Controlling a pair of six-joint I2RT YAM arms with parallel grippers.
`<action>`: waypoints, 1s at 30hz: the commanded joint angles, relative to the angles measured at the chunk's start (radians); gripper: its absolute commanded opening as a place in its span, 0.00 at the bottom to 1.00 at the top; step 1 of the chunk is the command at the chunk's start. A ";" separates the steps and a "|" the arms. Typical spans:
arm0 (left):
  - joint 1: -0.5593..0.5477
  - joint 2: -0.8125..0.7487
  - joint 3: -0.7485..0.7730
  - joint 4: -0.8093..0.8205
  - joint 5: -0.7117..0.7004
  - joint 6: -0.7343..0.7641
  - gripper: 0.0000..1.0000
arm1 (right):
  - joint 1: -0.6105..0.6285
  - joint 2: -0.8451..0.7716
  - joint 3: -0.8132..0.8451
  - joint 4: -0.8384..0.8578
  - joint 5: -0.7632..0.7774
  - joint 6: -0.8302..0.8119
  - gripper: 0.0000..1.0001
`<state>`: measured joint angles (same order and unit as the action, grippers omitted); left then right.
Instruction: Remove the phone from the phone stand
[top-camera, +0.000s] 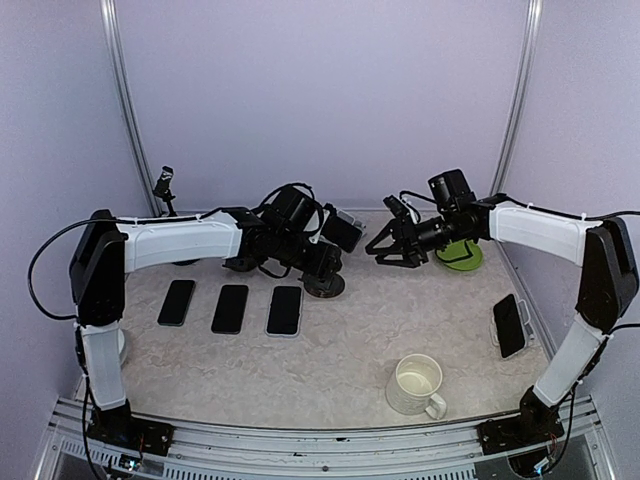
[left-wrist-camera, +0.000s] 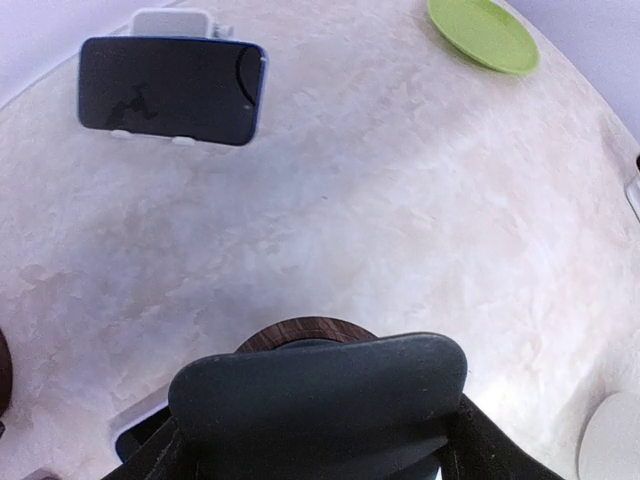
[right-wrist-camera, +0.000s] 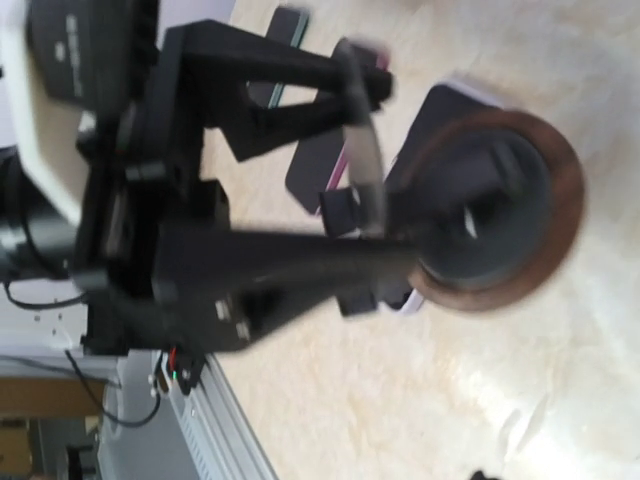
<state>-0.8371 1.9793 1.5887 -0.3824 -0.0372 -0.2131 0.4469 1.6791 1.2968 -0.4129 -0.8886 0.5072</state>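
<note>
My left gripper (top-camera: 335, 242) is shut on the dark head plate of the round phone stand with a wooden base (top-camera: 323, 285). In the left wrist view the plate (left-wrist-camera: 320, 390) fills the space between my fingers, and the stand's wooden rim (left-wrist-camera: 300, 332) shows right behind it. In the right wrist view the plate (right-wrist-camera: 362, 130) appears edge-on, and the stand's round base shows beside it. My right gripper (top-camera: 392, 250) is open and empty, a little to the right of the stand.
Three phones (top-camera: 230, 308) lie in a row at front left. Another phone stands on a white holder (top-camera: 510, 325) at right, also in the left wrist view (left-wrist-camera: 172, 90). A green plate (top-camera: 462, 256) lies behind my right gripper. A white mug (top-camera: 415, 385) stands front right.
</note>
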 joint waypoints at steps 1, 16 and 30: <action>0.049 -0.030 0.032 0.067 -0.075 -0.041 0.38 | -0.021 -0.026 0.029 0.052 0.018 0.037 0.64; 0.152 0.181 0.192 0.105 -0.226 -0.096 0.36 | -0.034 -0.013 0.029 0.042 0.047 0.053 0.62; 0.196 0.292 0.249 0.142 -0.245 -0.090 0.38 | -0.046 0.006 0.067 0.003 0.086 0.035 0.62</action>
<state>-0.6479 2.2631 1.7958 -0.2932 -0.2691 -0.2951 0.4175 1.6791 1.3178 -0.3828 -0.8276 0.5591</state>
